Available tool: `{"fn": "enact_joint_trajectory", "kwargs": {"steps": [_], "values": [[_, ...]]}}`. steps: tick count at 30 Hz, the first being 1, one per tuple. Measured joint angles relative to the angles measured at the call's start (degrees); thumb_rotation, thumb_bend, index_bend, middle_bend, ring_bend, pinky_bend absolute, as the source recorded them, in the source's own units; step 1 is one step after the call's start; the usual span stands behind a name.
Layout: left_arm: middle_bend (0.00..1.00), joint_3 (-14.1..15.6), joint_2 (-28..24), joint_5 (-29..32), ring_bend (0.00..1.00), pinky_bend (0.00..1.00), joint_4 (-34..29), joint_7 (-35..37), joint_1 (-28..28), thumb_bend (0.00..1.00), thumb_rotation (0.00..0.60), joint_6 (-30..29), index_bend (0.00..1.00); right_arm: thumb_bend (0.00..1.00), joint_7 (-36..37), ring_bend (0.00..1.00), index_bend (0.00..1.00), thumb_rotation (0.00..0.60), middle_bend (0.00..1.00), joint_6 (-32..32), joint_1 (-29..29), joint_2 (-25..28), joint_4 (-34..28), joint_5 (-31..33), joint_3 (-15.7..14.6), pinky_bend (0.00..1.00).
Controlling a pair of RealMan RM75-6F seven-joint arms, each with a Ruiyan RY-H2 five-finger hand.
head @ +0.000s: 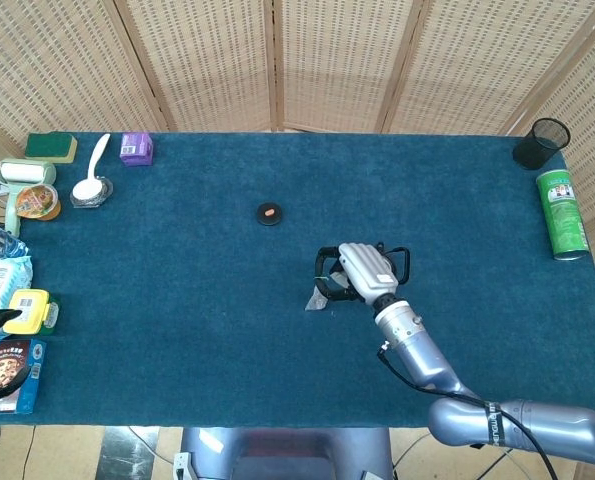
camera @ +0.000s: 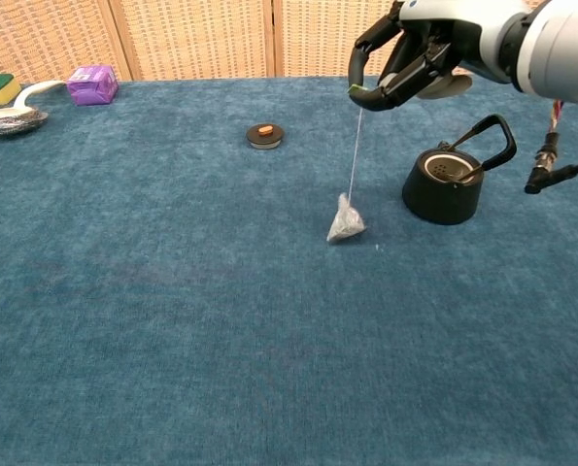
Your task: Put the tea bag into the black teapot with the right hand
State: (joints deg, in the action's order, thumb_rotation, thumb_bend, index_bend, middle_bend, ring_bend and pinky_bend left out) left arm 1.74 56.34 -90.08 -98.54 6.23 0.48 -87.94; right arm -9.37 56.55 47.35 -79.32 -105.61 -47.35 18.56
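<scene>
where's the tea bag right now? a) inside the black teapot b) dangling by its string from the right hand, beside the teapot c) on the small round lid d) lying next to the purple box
b: in the chest view the tea bag hangs on a thin string pinched by the right hand, left of the black teapot and outside its open top.
</scene>
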Motion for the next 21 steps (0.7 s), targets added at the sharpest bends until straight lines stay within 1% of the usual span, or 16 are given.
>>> {"fn": "enact_joint_trajectory", "kwargs": {"steps": [5,10,15,21], "values": [[0.19,0.1,0.1,0.0,0.08,0.13,0.3,0.2,0.0,0.29,0.600,0.2,0.18,0.49,2.7,1.00,0.70,0.600,1.00,-1.0,-0.8,1.6,-0.1,-0.2,0.7,1.00],[0.19,0.2,0.2,0.3,0.08,0.13,0.4,0.0,-0.2,0.29,0.600,0.7,0.18,0.49,3.9,1.00,0.70,0.600,1.00,-1.4,-1.0,2.6,0.1,0.0,1.3,1.00],[0.19,0.1,0.3,0.7,0.08,0.13,0.6,-0.3,-0.2,0.29,0.600,0.9,0.18,0.49,6.1,1.00,0.70,0.600,1.00,-2.1,-1.3,4.2,0.7,0.6,2.5,1.00],[0.19,-0.1,0.4,1.5,0.08,0.13,1.0,-0.3,-0.3,0.29,0.600,1.3,0.18,0.49,8.7,1.00,0.70,0.600,1.00,-4.2,-1.4,6.5,2.7,1.2,3.9,1.00]]}}
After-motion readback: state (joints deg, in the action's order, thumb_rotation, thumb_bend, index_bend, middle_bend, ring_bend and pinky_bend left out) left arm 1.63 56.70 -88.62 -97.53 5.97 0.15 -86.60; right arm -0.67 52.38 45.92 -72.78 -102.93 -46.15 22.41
